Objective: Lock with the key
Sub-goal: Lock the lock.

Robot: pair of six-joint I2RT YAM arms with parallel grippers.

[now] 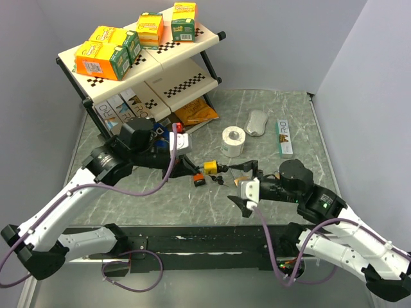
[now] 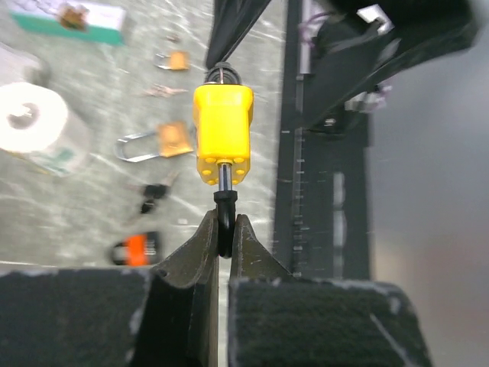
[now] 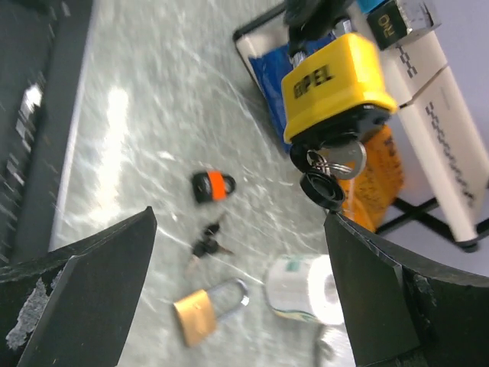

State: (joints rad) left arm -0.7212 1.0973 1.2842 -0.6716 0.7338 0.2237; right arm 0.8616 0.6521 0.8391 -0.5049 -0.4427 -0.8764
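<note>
A yellow padlock (image 1: 210, 169) hangs in the air above the table's middle. My left gripper (image 2: 225, 229) is shut on its black shackle, and the yellow body (image 2: 222, 130) points away from the fingers. A small bunch of keys (image 3: 328, 164) on a ring hangs at the padlock's keyhole end, below the yellow body (image 3: 336, 84). My right gripper (image 3: 241, 260) is wide open just short of the keys, with nothing between its fingers. In the top view the right gripper (image 1: 247, 185) faces the padlock from the right.
On the table under the padlock lie a small orange-and-black padlock (image 3: 211, 186), loose black-headed keys (image 3: 208, 243) and a brass padlock (image 3: 202, 306). A white paper roll (image 1: 232, 141), a grey pouch (image 1: 257, 122) and a slim box (image 1: 284, 138) lie behind. A shelf rack (image 1: 192, 80) stands back left.
</note>
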